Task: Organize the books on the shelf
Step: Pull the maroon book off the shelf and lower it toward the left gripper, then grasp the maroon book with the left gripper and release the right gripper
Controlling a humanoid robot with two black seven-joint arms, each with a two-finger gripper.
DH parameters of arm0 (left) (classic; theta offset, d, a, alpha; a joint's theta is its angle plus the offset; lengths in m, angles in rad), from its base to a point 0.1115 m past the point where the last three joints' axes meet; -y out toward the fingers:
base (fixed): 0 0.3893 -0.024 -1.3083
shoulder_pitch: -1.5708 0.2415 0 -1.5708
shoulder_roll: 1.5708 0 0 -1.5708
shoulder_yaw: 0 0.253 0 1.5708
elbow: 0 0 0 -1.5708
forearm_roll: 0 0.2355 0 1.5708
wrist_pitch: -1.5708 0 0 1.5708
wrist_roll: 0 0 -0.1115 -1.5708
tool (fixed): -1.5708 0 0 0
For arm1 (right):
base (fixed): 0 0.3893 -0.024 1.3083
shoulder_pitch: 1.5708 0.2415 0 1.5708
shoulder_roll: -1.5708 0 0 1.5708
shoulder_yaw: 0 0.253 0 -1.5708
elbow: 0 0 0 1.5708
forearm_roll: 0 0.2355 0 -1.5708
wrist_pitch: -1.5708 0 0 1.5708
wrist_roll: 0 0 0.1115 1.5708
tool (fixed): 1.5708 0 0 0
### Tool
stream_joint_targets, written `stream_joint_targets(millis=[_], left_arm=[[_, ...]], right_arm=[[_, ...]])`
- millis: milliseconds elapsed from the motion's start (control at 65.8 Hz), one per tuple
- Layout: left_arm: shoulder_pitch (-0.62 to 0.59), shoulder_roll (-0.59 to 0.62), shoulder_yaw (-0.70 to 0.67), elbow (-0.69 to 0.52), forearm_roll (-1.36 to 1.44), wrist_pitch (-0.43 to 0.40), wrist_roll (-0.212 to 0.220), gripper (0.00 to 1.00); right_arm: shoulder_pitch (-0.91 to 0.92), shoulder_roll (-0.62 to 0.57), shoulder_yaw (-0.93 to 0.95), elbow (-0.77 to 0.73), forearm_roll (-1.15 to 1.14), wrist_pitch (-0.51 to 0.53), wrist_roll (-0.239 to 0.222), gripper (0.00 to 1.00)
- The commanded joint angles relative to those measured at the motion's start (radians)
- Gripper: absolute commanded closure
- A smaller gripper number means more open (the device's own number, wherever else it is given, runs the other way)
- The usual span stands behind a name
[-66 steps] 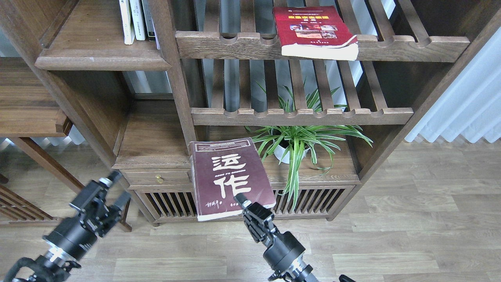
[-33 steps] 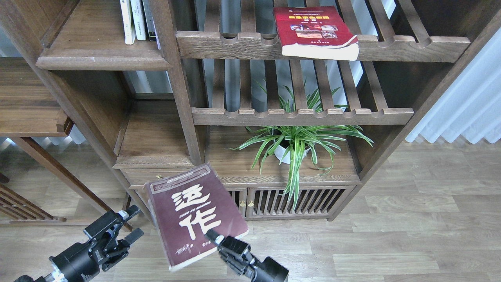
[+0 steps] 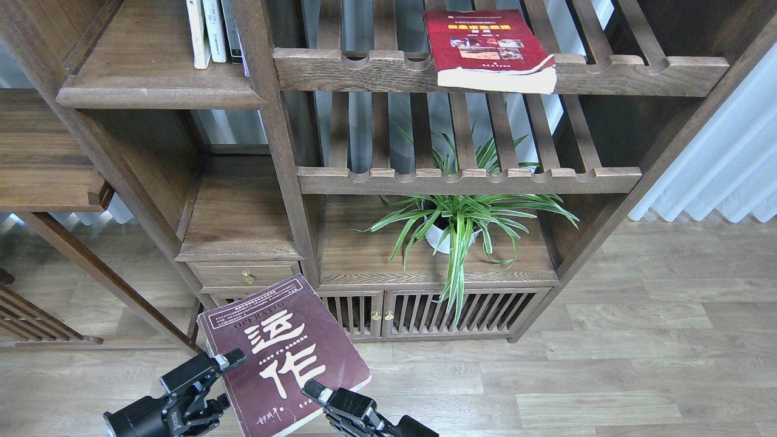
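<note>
A dark maroon book [image 3: 282,355] with big white characters hangs low in front of the cabinet, cover up and tilted. My right gripper [image 3: 317,391] is shut on its lower right edge. My left gripper [image 3: 223,379] is open at the book's left edge, its upper finger [image 3: 234,359] over the cover and its lower finger beside the edge. A red book [image 3: 485,45] with a yellow title lies flat on the upper slatted rack, overhanging the front rail. The shelf [image 3: 152,91], a solid plank with a rounded front edge, is at the upper left.
Thin upright books [image 3: 209,30] stand at the front right of the shelf. A spider plant [image 3: 461,218] in a white pot sits on the lower ledge. A brass-knobbed drawer [image 3: 247,278] is just above the held book. Upright post [image 3: 273,133] divides the unit.
My right gripper has carried the maroon book to the left. My left gripper has moved right until its fingers reach the book's left edge.
</note>
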Motion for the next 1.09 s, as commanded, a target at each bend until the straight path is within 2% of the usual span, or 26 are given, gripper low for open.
stream_joint_targets(millis=[0,137,213,258,350,593,791,851,1079], left_arm=[[-0.023,-0.01,0.011,0.039,-0.001,0.0,0.0,0.07],[-0.045,-0.029,0.011,0.077,-0.001,0.0,0.0,0.09],[-0.045,-0.029,0.011,0.083,-0.004,0.0,0.0,0.24],[-0.043,-0.03,0.014,0.085,-0.027,0.0,0.0,0.42],[-0.046,-0.029,0.04,0.083,-0.079,0.0,0.0,0.53],[-0.106,-0.015,0.094,0.082,-0.085,0.0,0.0,0.63],[-0.138,0.008,0.135,0.076,-0.119,0.0,0.0,0.8],[-0.155,0.011,0.145,0.076,-0.154,0.0,0.0,0.91],[-0.183,0.059,0.189,0.07,-0.179,0.0,0.0,0.95]], right_arm=[[-0.001,0.0,0.0,0.002,0.0,0.0,-0.003,0.97],[0.001,0.0,0.0,0.002,0.0,0.0,-0.003,0.97],[0.002,0.0,0.0,0.002,0.0,0.0,-0.003,0.97],[0.002,0.0,0.0,0.002,-0.002,0.0,-0.003,0.97],[0.001,0.0,0.0,0.007,-0.004,0.0,-0.003,0.97],[-0.007,0.0,0.0,0.007,-0.004,0.0,-0.003,0.97],[-0.012,0.0,0.0,0.007,-0.005,0.0,-0.003,0.97],[-0.013,0.0,0.0,0.004,-0.005,0.0,-0.003,0.97],[-0.009,0.0,0.011,-0.001,-0.005,0.0,0.005,0.95]])
